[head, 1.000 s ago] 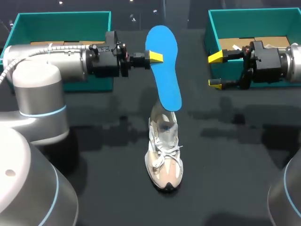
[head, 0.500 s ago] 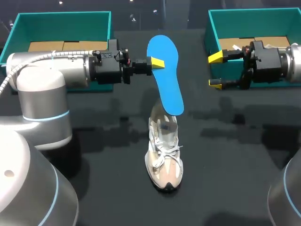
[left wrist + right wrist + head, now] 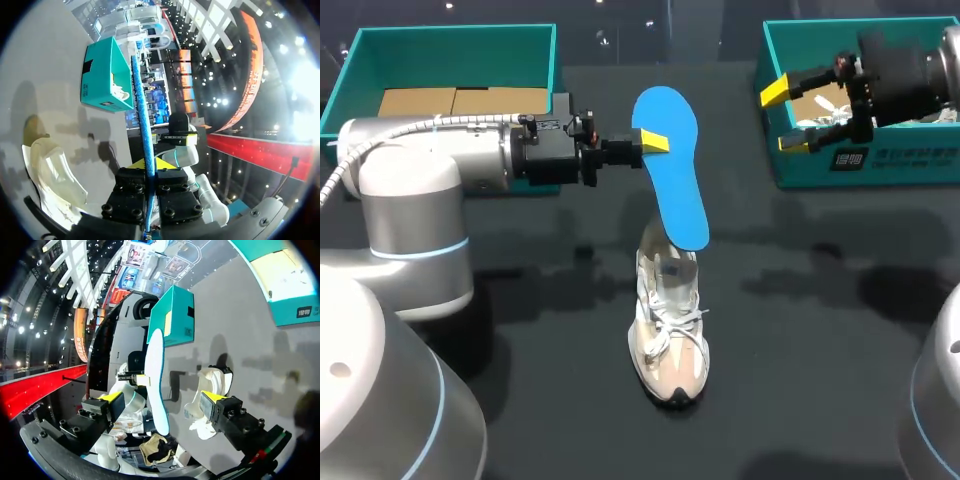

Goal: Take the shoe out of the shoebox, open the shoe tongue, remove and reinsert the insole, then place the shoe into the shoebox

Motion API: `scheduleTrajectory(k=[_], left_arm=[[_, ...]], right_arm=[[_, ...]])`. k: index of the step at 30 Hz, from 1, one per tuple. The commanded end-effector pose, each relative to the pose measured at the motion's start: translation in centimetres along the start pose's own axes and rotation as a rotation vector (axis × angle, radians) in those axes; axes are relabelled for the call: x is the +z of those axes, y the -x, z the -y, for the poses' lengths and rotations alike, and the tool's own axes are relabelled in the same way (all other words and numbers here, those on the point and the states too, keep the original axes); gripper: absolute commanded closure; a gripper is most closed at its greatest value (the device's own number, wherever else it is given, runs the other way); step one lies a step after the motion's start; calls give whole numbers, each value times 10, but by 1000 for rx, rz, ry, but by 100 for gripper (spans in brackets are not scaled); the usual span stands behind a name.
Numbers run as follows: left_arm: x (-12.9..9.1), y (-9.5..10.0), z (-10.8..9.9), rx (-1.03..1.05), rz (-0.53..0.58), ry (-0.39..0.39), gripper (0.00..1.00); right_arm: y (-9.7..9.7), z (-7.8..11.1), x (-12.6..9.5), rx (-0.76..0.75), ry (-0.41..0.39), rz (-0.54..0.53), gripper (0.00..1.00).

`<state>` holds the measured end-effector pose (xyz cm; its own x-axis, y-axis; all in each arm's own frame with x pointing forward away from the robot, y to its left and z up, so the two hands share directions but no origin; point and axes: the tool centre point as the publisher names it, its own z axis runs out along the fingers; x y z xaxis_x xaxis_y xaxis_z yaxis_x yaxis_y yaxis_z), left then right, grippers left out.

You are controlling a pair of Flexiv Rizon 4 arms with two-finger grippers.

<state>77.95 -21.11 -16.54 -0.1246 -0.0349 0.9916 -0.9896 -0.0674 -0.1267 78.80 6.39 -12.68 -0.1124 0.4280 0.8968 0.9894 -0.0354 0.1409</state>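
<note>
A blue insole (image 3: 670,165) hangs tilted above the table, its lower end right over the opening of the white and beige shoe (image 3: 670,330). The shoe stands on the dark table with its toe toward the near edge. My left gripper (image 3: 653,142) is shut on the insole's upper edge. In the left wrist view the insole (image 3: 142,115) runs edge-on out from between the fingers of the left gripper (image 3: 150,165), with the shoe (image 3: 55,175) below. My right gripper (image 3: 785,118) is open and empty, at the near left corner of the right shoebox (image 3: 880,165). From the right gripper (image 3: 162,402) the insole (image 3: 152,385) and shoe (image 3: 212,382) lie ahead.
A second teal box (image 3: 450,40) with a cardboard bottom stands at the far left, behind my left arm. The right shoebox holds white sneakers. Bare dark table lies on both sides of the shoe and in front of it.
My right arm has lifted and swung back toward its shoebox, still open. The left gripper has shifted the insole slightly down over the shoe.
</note>
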Motion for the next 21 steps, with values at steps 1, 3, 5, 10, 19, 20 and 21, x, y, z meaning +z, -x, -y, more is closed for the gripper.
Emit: scheduleTrajectory(k=[1,3,5,10,19,20,21], left_arm=[[1,1,0,0,0,0,100],[1,1,0,0,0,0,100],[1,1,0,0,0,0,100],[1,1,0,0,0,0,100],[1,1,0,0,0,0,100],[1,1,0,0,0,0,100],[1,1,0,0,0,0,100]], right_arm=[[-23,-2,-2,0,-4,231,0],[-31,-4,-1,-5,-8,294,0],[-39,-5,1,-6,-11,354,0],[-62,-5,9,-22,-17,502,0],[-103,-4,28,-46,-14,784,0],[-106,-4,30,-48,-13,804,0],[-109,-3,32,-51,-11,824,0]])
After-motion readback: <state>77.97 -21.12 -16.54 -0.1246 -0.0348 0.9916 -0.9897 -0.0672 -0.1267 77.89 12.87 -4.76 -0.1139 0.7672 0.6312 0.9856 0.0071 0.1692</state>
